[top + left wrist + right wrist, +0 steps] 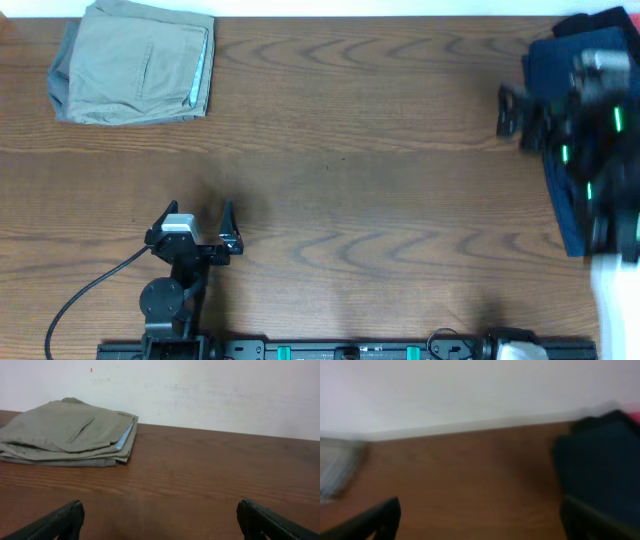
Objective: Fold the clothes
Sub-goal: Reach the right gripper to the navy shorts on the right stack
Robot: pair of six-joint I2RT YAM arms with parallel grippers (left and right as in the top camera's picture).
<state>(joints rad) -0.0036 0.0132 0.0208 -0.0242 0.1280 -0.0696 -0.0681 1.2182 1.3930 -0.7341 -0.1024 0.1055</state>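
khaki shorts (135, 62) lie folded aside, so the left gripper (196, 222) rests spread and empty, while the right gripper (480, 520), fingers also apart, hangs by the navy shorts (548, 65), likely next.

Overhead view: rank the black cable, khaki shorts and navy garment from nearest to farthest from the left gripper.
1. Black cable, trailing just behind and left of the left gripper.
2. Khaki shorts, folded at the far-left corner.
3. Navy garment, at the far right edge.
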